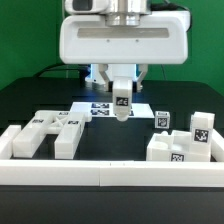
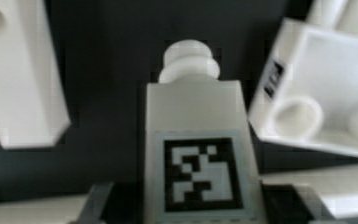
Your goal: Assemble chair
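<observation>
End effector (image 1: 121, 92) grips a tagged white chair part (image 2: 197, 150), apparently a leg

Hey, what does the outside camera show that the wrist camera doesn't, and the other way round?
Only the exterior view: the marker board, the front rail and the tagged blocks at its right. Closer in the wrist view: the rounded peg on the held piece and a round hole in a neighbouring part. Both: that tagged piece, clamped in the gripper.
</observation>
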Motion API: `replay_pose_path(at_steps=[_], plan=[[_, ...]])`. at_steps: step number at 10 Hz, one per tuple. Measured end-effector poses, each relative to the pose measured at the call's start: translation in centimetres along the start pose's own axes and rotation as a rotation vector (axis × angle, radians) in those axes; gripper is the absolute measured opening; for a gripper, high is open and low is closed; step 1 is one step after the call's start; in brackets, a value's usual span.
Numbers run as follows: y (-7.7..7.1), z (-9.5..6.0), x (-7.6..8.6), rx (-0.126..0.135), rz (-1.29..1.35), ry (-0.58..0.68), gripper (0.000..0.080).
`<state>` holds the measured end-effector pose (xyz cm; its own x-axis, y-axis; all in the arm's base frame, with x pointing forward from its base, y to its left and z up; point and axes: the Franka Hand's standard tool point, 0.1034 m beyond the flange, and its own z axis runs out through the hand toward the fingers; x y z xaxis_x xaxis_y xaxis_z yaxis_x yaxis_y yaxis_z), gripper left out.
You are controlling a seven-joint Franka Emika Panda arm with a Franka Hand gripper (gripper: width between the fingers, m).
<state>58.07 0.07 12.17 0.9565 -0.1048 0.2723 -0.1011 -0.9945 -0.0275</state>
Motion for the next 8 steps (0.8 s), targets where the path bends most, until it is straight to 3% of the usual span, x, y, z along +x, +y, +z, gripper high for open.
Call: replay_pose_path(at_steps=[2, 5, 8], plan=[[0.3, 0.2, -0.4, -0.022, -0.025, 0.130, 0.0290], [0.0, 0.4, -0.6, -0.017, -0.023, 0.098, 0.0290], [-3.5, 1.5, 0.0, 0.003, -0.001, 0.102, 0.0290]])
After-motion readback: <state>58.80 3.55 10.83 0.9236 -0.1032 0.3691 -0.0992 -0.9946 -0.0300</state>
